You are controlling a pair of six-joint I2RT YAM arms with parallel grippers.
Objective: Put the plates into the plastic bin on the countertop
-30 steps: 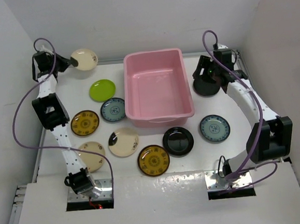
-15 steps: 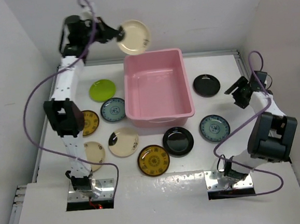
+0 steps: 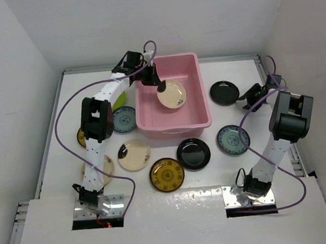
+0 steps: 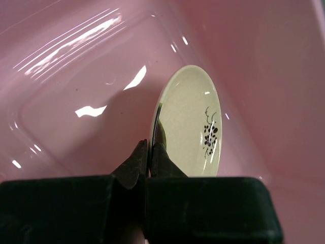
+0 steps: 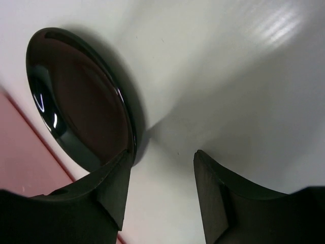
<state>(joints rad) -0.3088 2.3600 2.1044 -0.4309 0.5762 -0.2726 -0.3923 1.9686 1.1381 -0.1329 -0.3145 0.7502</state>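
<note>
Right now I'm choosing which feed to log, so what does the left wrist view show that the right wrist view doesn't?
Only the left wrist: the cream plate, pinched by its rim in the shut left claw and tilted on edge inside the pink bin. Only the right wrist: the black plate lying on the white countertop, with the open right claw beside its rim and nothing between the fingers. Both: the pink bin, though the right wrist catches just a sliver at its lower left.
</note>
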